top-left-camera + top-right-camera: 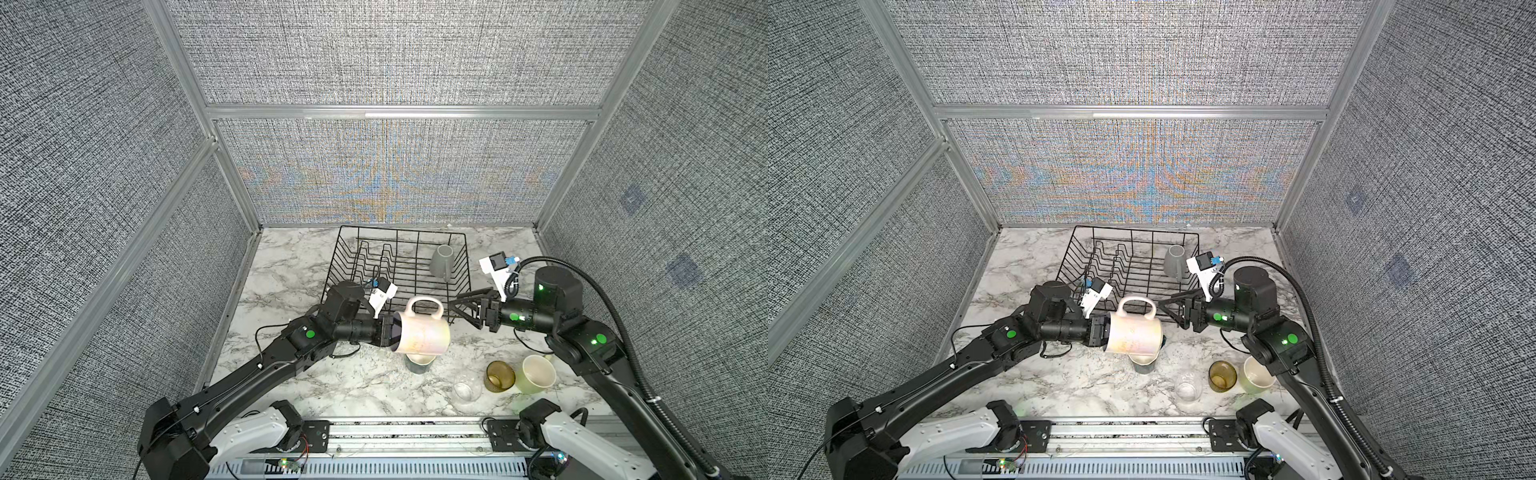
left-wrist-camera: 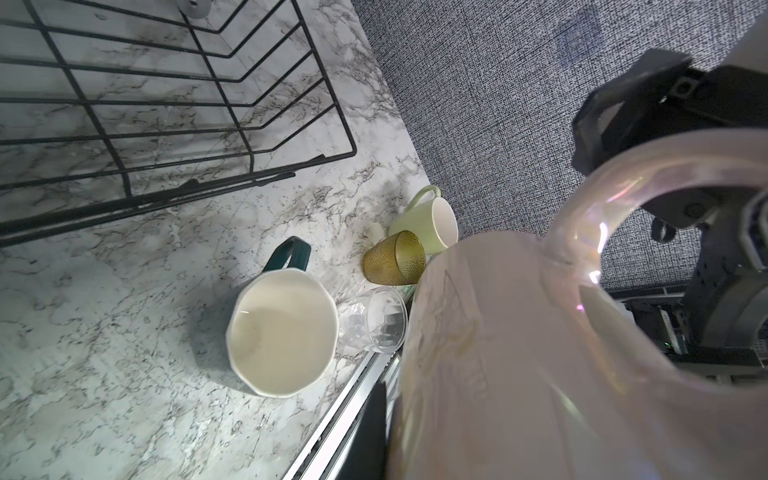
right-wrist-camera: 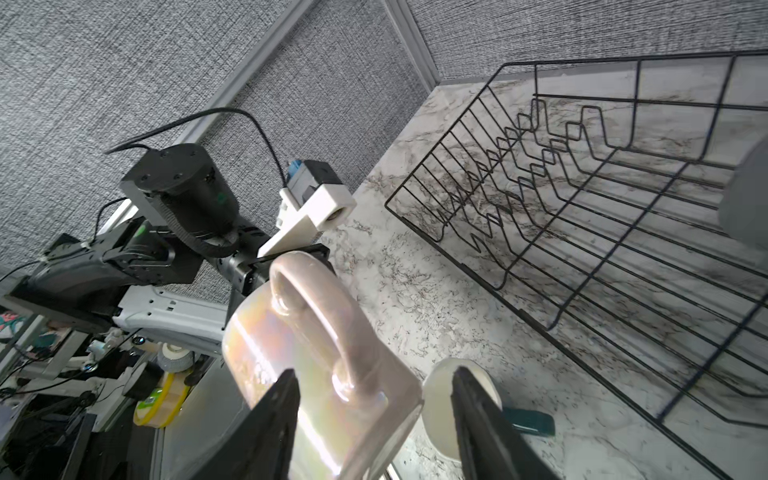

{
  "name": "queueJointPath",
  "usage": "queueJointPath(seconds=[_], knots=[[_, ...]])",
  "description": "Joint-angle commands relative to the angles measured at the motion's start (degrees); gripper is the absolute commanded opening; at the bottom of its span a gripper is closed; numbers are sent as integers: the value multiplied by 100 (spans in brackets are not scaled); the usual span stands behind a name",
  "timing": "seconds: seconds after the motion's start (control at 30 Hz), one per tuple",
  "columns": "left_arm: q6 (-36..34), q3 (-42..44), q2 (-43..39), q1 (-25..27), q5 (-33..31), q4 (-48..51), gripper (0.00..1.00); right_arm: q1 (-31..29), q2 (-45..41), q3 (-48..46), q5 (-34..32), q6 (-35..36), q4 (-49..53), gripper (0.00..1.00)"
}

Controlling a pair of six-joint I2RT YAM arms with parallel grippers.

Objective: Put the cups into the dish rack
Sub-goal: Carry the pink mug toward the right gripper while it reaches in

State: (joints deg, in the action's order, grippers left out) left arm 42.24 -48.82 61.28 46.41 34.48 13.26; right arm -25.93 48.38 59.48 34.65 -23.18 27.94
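My left gripper [image 1: 395,332] is shut on the rim of the pale pink mug [image 1: 424,336] [image 1: 1136,334], holding it on its side in the air with the handle up. The mug hangs just in front of the black wire dish rack [image 1: 334,266] [image 1: 1133,229]. My right gripper [image 1: 455,308] [image 3: 374,374] is open at the pink mug's [image 3: 316,345] base end, its fingers apart but still short of it. A grey mug [image 1: 442,261] stands in the rack's right part. Below the pink mug stands the dark teal mug [image 1: 419,363] [image 2: 282,332].
An amber glass [image 1: 500,376], a clear glass [image 1: 467,390] and a pale yellow-green cup [image 1: 536,374] stand together at the front right of the marble table, under the right arm. Grey walls close in three sides. A metal rail runs along the front edge.
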Motion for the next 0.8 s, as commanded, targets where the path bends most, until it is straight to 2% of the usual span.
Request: queueJointPath(seconds=[0.0,0.07,0.17,0.23,0.3,0.37,0.47,0.57,0.67,0.7,0.77], knots=[[-82,0,-47,-9,65,-578,0,-8,118,303,-370,-206,419,59],[-111,-87,-133,-10,-629,-306,0,-10,241,454,-202,-874,367,59],[-222,-102,-346,-11,-2002,-166,0,-23,330,381,-143,-2694,-146,59],[-532,3,-401,-10,-2486,-505,0,-140,337,101,-119,-3882,-884,59],[-722,58,-327,-5,-2811,-827,0,-275,347,-39,-129,-4539,-1507,59],[-944,14,-153,-8,-2907,-1058,0,-420,394,-52,-178,-4912,-1894,59],[-1274,-243,264,-9,-2722,-1039,0,-567,520,-50,-128,-5390,-2362,59],[-1440,-493,657,-2,-2574,-1054,0,-649,795,0,71,-5967,-2430,60],[-1596,-444,826,8,-2662,-1451,0,-676,1081,179,287,-6264,-1972,60],[-1706,-349,825,13,-2702,-1701,0,-676,1095,322,169,-6174,-1485,60],[-2066,-93,829,8,-2748,-2334,0,-714,923,470,-529,-6029,-542,61]])
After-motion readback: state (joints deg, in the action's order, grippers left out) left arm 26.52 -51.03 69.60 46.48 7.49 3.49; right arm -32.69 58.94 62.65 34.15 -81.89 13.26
